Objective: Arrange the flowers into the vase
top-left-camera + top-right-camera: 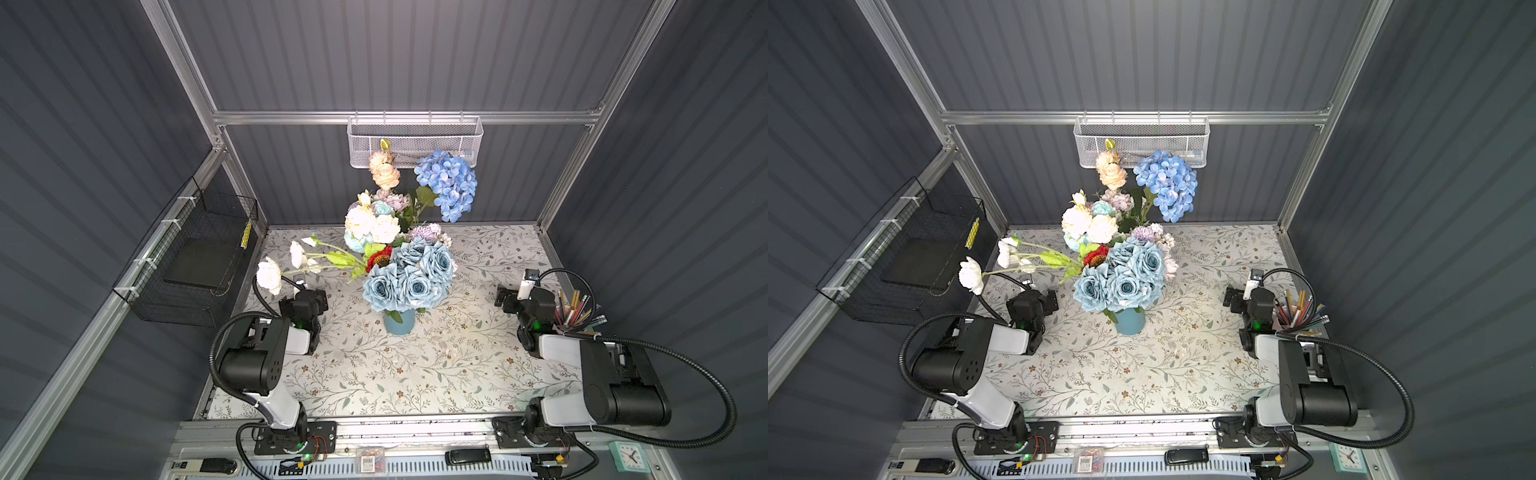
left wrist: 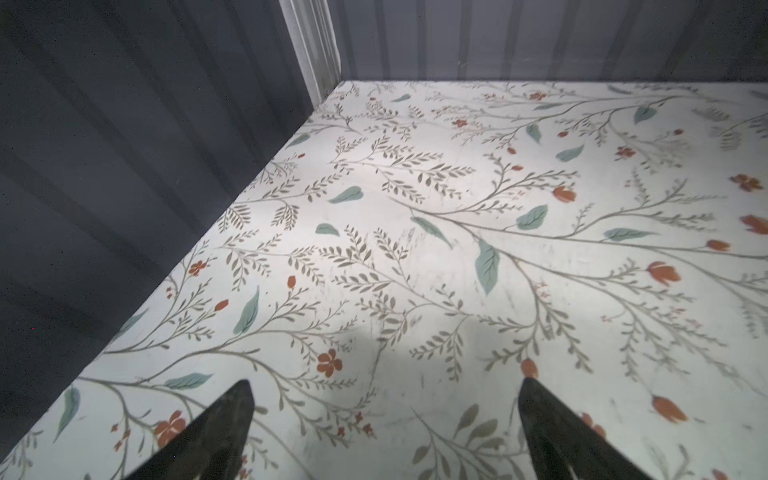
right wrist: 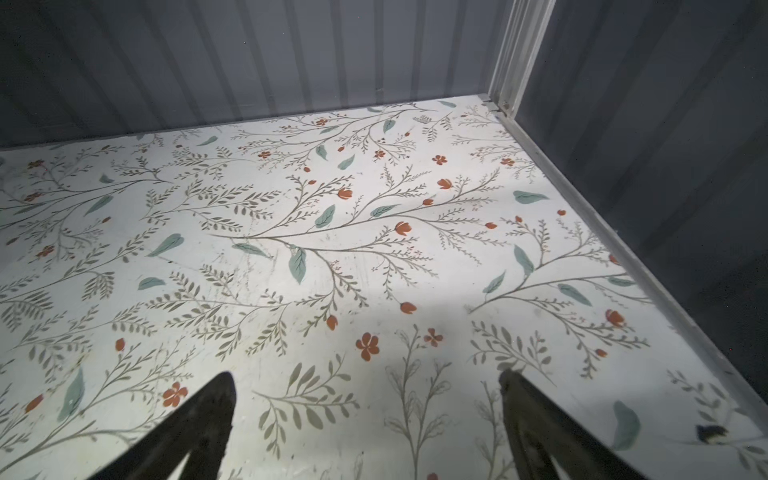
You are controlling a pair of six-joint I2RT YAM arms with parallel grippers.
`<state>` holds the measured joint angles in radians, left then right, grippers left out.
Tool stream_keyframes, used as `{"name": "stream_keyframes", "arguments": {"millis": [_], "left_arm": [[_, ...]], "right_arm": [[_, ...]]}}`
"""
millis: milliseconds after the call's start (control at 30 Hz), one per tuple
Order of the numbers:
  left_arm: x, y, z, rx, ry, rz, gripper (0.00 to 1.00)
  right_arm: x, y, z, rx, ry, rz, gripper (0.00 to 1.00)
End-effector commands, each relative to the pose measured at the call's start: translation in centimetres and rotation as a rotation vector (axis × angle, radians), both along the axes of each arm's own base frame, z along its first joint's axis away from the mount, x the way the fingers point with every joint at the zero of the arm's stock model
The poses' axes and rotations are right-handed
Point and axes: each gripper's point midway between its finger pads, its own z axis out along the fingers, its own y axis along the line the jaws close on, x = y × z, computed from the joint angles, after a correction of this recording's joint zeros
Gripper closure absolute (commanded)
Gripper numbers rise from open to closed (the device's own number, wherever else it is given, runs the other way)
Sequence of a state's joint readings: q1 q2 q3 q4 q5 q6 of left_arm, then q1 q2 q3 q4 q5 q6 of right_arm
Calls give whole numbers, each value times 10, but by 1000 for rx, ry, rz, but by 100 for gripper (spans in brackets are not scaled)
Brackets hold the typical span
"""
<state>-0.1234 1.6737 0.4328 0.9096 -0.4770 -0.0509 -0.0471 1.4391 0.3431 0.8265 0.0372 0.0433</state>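
A blue vase [image 1: 400, 323] [image 1: 1130, 323] stands mid-table in both top views and holds all the flowers I can see. Pale-blue roses [image 1: 409, 276] [image 1: 1125, 275] fill the front, with a red-orange daisy [image 1: 379, 258] behind them. A blue hydrangea [image 1: 449, 183] and peach roses [image 1: 384, 170] rise at the back. White blooms [image 1: 269, 275] lean far left, over my left arm. My left gripper [image 1: 307, 291] [image 2: 384, 386] is open and empty left of the vase. My right gripper [image 1: 513, 293] [image 3: 368, 380] is open and empty to the right. Both wrist views show only bare tablecloth.
A cup of coloured pencils [image 1: 575, 316] stands just right of my right wrist. A white mesh basket [image 1: 415, 141] hangs on the back wall, behind the tallest flowers. A black wire basket [image 1: 195, 257] hangs on the left wall. Grey walls enclose the floral tablecloth [image 1: 415, 374].
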Motion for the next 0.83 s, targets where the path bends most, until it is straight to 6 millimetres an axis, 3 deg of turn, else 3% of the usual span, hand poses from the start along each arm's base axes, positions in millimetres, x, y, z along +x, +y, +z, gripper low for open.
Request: {"name": "stream_keyframes", "arguments": {"millis": [0,167,800], "left_arm": [[4,-10,7,25,-81,-71,1],[10,-16,-2,17,-2,-103,1],[12,-16,0,23,-17,-105,1]], "right_arm": [[5,8,20,-3,-110,53,1],[6,6,19,2,-96,44,1],[5,4,21,0,-115,26,1]]}}
